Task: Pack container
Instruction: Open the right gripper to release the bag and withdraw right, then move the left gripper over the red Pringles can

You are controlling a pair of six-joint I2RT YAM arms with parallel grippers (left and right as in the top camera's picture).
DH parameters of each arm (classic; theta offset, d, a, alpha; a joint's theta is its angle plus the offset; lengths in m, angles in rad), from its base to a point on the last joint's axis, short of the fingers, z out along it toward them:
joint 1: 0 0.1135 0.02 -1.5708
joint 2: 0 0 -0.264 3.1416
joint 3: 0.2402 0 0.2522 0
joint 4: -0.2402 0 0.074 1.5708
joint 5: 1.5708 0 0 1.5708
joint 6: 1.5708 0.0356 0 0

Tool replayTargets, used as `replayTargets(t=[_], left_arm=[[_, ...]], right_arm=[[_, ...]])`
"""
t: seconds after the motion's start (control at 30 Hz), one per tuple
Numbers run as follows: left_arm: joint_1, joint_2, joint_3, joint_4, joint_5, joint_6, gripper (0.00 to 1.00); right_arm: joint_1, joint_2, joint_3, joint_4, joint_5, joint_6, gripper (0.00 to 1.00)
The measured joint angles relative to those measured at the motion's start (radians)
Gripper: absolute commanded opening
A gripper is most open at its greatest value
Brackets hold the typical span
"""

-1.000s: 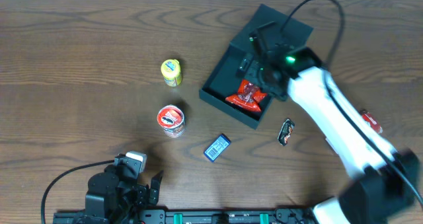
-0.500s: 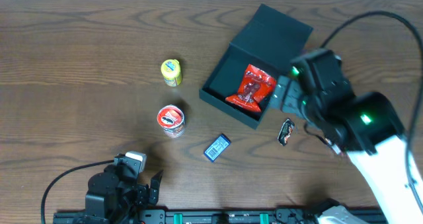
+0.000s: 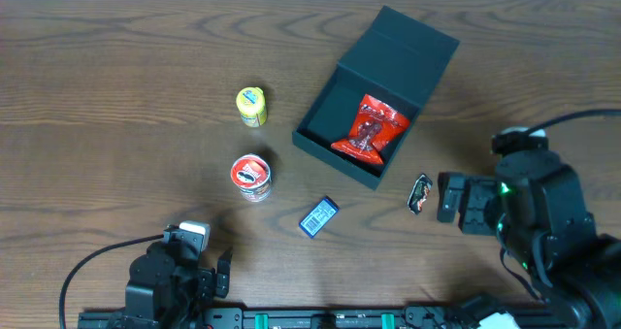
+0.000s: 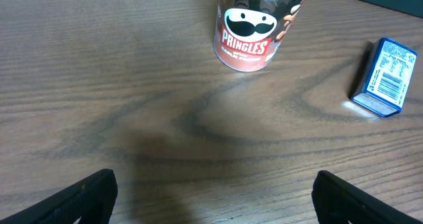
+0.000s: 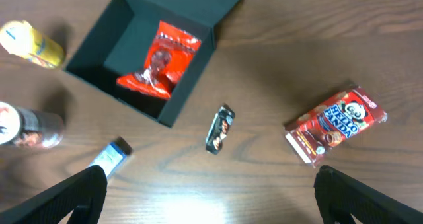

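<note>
Overhead, the container (image 3: 335, 111) sits open just right of the centre of the table (image 3: 116, 67), lid flapped back, with one red snack packet (image 3: 370, 130) inside. Left to pack, I reckon: the Pringles can (image 3: 251, 176), blue box (image 3: 318, 216), dark bar (image 3: 420, 192), Hello Panda box (image 5: 335, 124) and a yellow thing (image 3: 251, 106), perhaps a small bottle. Both the right gripper (image 5: 210, 178) and left gripper (image 4: 215, 179) are spread wide, holding nothing.
</note>
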Motion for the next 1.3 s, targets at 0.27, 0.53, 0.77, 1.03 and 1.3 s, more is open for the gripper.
replayTargets(t=[0.27,0.53,0.77,1.03,1.3], left_arm=[[0.000,0.000,-0.025,0.152,0.045,-0.021,0.95],[0.000,0.000,-0.026,0.251,0.204,-0.068,0.95],[0.000,0.000,-0.040,0.272,0.207,-0.109,0.95],[0.000,0.000,-0.158,0.399,0.116,-0.329,0.95],[-0.002,0.000,-0.186,0.457,0.106,-0.449,0.95]], right_arm=[[0.000,-0.020,-0.114,0.043,-0.058,-0.034,0.99],[0.000,-0.061,-0.125,0.048,-0.089,-0.065,0.99],[0.000,-0.096,-0.125,0.047,-0.088,-0.091,0.99],[0.000,-0.095,-0.125,0.076,-0.086,-0.042,0.99],[0.000,-0.095,-0.125,0.077,-0.062,-0.028,0.99]])
